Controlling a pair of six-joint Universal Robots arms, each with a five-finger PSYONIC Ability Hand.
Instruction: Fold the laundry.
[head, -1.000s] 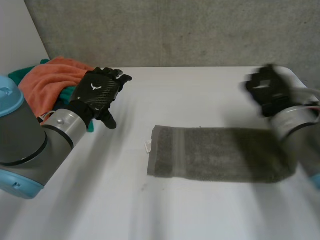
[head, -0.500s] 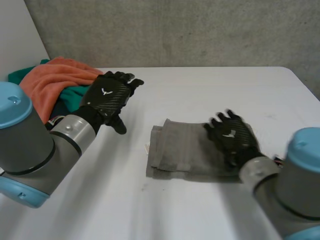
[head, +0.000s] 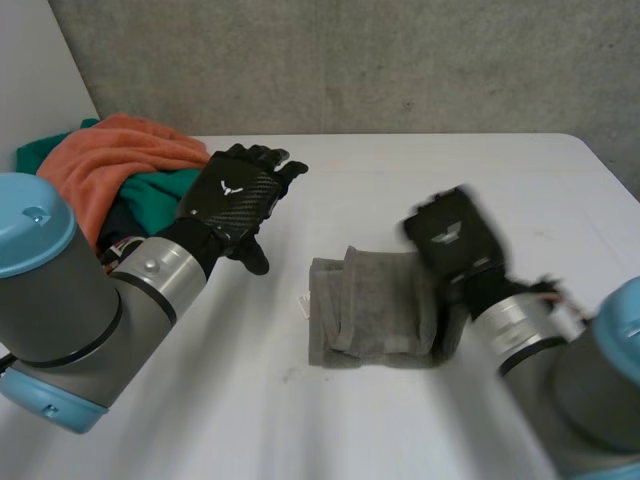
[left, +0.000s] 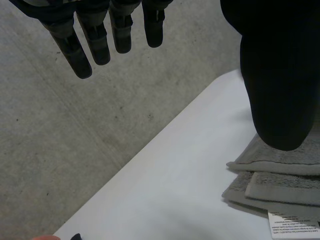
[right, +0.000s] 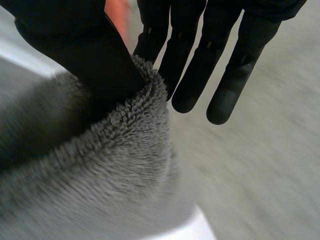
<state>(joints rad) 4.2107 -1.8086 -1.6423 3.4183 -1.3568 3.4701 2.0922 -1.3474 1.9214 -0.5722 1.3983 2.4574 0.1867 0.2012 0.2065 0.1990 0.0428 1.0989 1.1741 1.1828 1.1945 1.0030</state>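
Observation:
A grey towel (head: 375, 310) lies folded in layers at the middle of the white table (head: 400, 170), a white label (head: 301, 303) sticking out at its left edge. My right hand (head: 455, 235) is raised over the towel's right end. In the right wrist view the towel's fuzzy edge (right: 125, 145) sits pinched between the thumb (right: 75, 50) and the straight fingers (right: 200, 55). My left hand (head: 240, 195) hovers open above the table, left of and behind the towel. The left wrist view shows its straight fingers (left: 100, 35), with the towel's stacked layers (left: 280, 185) under the thumb.
A heap of orange cloth (head: 100, 165) and green cloth (head: 160, 190) lies at the table's back left, just behind my left forearm. A grey concrete wall (head: 350, 60) runs along the table's far edge.
My right hand swept from the far right leftward over the towel, carrying its right end across. The long flat towel is now a short folded stack. My left hand drifted slightly right.

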